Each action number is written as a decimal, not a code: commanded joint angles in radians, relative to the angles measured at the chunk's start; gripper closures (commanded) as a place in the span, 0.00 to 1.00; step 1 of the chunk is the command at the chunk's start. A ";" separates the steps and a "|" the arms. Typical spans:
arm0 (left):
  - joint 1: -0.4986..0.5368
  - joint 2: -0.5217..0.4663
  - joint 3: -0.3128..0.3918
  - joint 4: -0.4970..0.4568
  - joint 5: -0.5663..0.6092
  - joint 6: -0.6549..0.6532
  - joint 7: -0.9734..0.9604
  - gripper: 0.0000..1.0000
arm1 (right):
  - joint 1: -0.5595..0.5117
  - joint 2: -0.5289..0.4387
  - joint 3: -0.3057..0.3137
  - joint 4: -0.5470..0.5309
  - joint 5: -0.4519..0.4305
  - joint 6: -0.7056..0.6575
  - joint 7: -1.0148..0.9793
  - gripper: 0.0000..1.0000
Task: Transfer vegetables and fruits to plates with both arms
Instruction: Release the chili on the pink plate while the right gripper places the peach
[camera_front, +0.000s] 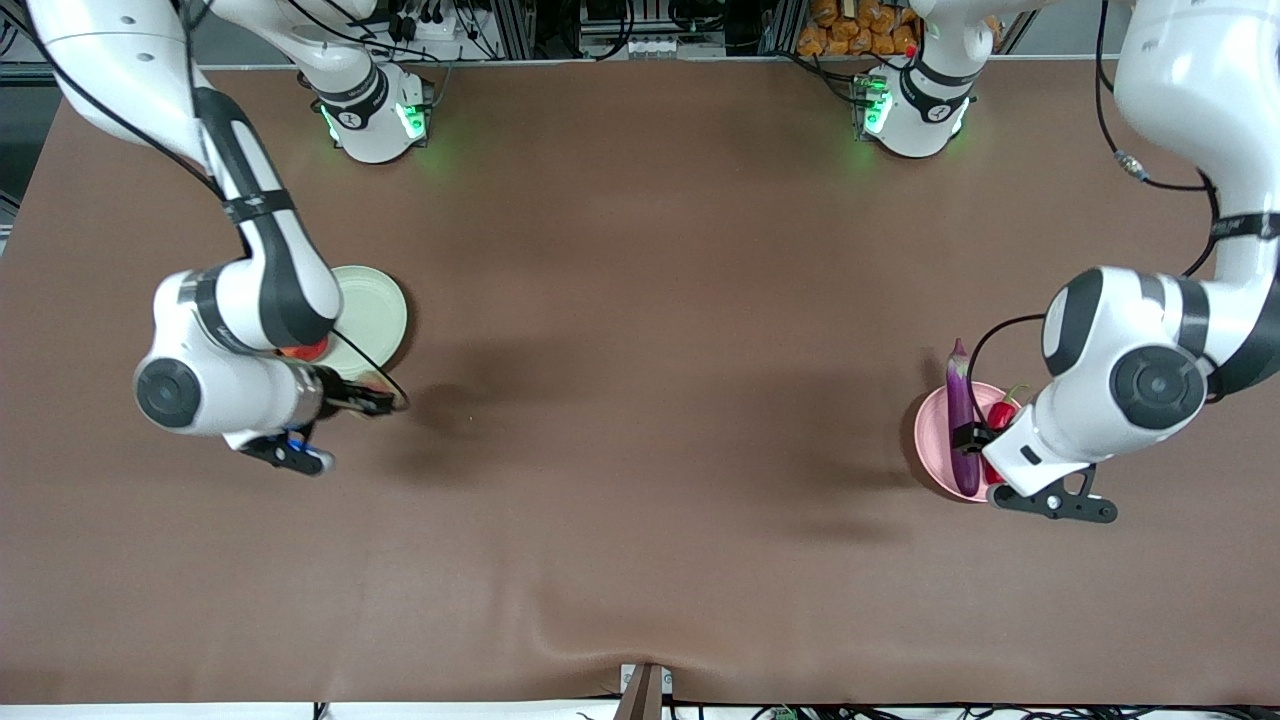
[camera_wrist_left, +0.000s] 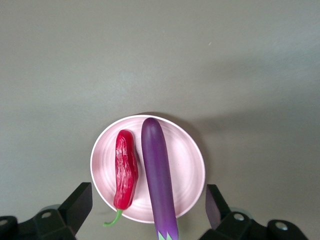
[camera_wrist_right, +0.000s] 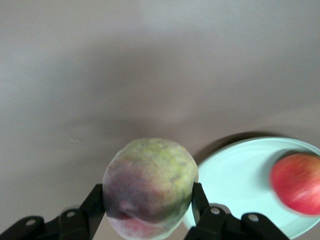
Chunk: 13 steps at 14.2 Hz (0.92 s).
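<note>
Left tool (camera_wrist_left: 147, 210): I am hovering over the pink plate (camera_wrist_left: 187, 165) with my fingers spread wide and nothing between them; this arm is moving.
Right tool (camera_wrist_right: 147, 212): I am squeezing the yellowish-green fruit (camera_wrist_right: 150, 187) between my fingers, holding it in the air just beside the green plate (camera_front: 378, 315), over bare tabletop (camera_front: 640, 350).
Vegetables: the eggplant (camera_wrist_left: 159, 180) and the chili pepper (camera_wrist_left: 125, 170) are lying side by side on the pink plate, on the left arm's side of the tabletop; the eggplant's stem end is reaching past the rim.
Fruits: the red fruit (camera_wrist_right: 297, 182) is resting on the green plate, on the right arm's side of the tabletop; the blushed one is riding in my right tool.
Done: I am judging three of four items as placed, with both vegetables plated and one fruit plated.
Left: I am judging that the held fruit needs carrying over the green plate and releasing beside the red one.
Count, vegetables: two, one eggplant and one chili.
Count, fruits: two, one red and one yellowish-green.
Count, plates: two, one pink and one green.
Count, arms: two, each with one tool.
</note>
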 joint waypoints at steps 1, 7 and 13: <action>0.008 -0.079 -0.023 -0.028 -0.041 -0.054 -0.016 0.00 | -0.058 -0.157 0.026 -0.244 0.039 0.071 -0.092 1.00; -0.015 -0.226 -0.053 -0.049 -0.121 -0.192 -0.091 0.00 | -0.073 -0.197 0.023 -0.354 0.039 0.057 -0.118 0.15; -0.188 -0.485 0.183 -0.233 -0.219 -0.200 -0.024 0.00 | -0.104 -0.152 0.024 -0.009 0.049 -0.273 -0.141 0.00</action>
